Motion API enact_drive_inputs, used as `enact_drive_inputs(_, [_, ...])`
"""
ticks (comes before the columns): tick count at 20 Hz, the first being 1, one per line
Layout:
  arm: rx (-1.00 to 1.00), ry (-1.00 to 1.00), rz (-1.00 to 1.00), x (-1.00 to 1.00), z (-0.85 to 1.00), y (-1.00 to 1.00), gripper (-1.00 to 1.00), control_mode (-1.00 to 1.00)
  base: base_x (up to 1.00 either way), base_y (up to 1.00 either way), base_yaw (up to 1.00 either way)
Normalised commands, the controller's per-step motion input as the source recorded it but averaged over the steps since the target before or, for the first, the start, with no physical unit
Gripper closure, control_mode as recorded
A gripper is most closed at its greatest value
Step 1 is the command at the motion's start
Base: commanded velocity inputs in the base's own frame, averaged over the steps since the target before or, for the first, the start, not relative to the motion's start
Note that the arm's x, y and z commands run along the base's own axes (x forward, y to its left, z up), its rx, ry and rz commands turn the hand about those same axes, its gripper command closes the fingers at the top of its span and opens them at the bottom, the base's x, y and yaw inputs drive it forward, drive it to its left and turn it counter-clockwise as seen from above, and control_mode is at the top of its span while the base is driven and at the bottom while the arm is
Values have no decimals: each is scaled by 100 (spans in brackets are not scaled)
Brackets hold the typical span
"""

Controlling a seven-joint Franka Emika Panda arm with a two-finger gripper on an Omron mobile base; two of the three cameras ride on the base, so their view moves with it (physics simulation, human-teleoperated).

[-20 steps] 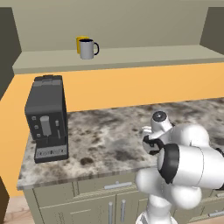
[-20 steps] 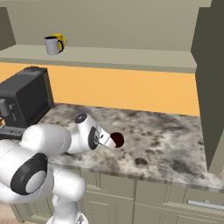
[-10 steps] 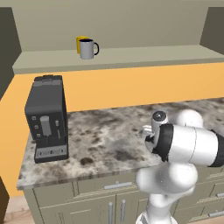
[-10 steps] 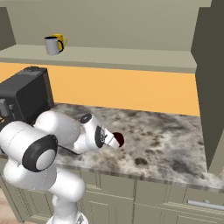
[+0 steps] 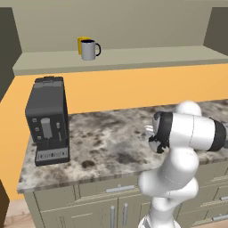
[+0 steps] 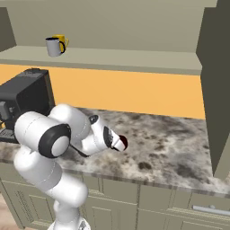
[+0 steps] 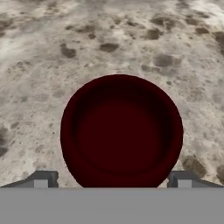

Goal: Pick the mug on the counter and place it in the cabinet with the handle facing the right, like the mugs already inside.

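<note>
Two finger tips of the open claw (image 7: pixel 112 180) stand on either side of the dark red mug (image 7: pixel 121 131) on the marble surface (image 7: pixel 65 52), so it should go straight down, centred, and close only when the tips are beside the wall.

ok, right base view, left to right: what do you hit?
Black coffee machine → grey mug with black handle → yellow mug → small dark red mug on the speckled marble counter → dark olive cabinet side wall.
</note>
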Motion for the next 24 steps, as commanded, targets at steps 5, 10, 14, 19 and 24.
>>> enact_drive_inputs(5, [0, 0, -2, 14, -14, -1, 100, -100, 0, 0, 0])
enact_drive_inputs(10, [0, -1, -1, 2, -3, -1, 100, -100, 0, 0, 0])
enact_drive_inputs(14, [0, -4, 3, -4, 29, 2, 100, -100, 0, 0, 0])
enact_drive_inputs(19, [1, -1, 28, -2, 23, 0, 100, -100, 0, 0, 0])
enact_drive_inputs(24, [0, 0, 42, 0, 11, 0, 100, -100, 0, 0, 0])
